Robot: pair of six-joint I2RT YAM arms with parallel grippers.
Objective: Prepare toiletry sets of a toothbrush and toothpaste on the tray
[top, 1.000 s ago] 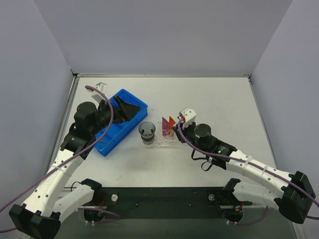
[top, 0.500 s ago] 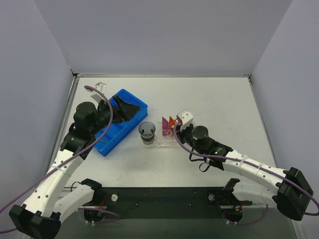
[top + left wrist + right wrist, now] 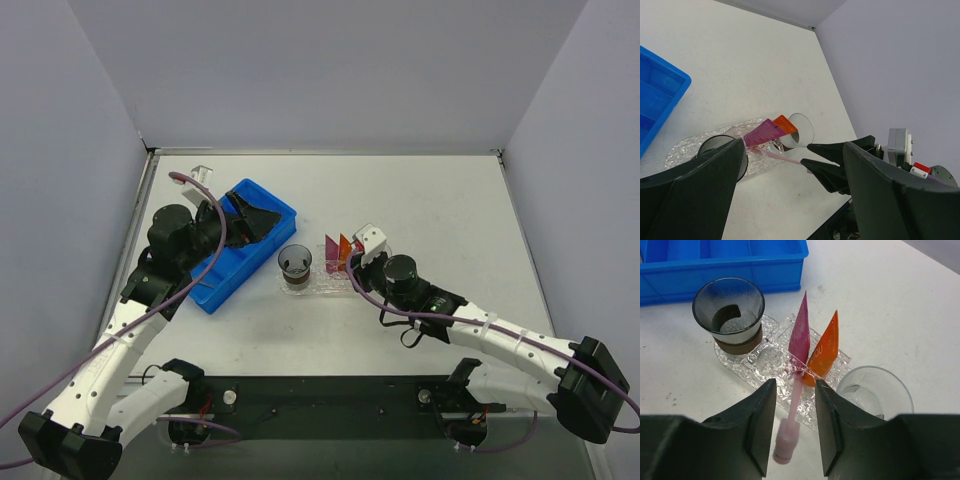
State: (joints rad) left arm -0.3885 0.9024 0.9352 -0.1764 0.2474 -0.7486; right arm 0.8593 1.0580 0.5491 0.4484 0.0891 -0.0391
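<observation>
Finds, nearest in the right wrist view, the right gripper with jaws parted and clamping nothing. Notes the slim pale pink toothbrush stick lying in the gap, touching neither finger as far as can be told. Reads its long axis as 6 to 12 o'clock, in line with the jaws: thick end at 6, off the near edge of the flat clear bumpy plastic tray, thin end at 12 on it. Places that thin end at the foot of the two wedge-shaped toothpaste tubes, magenta and orange, both rising from the tray. Logs a clear cup with a dark bottom at 10 o'clock on the tray, a second clear cup at 4 o'clock, and the deep blue compartmented plastic bin beyond.

Judges the right arm the nearer. Finds the left gripper wide open, empty, well apart from the tray.

Gains from the left wrist view a side look at the right fingers, spread, the stick's end reaching between them. Cannot make out the toothbrush in the top view.
</observation>
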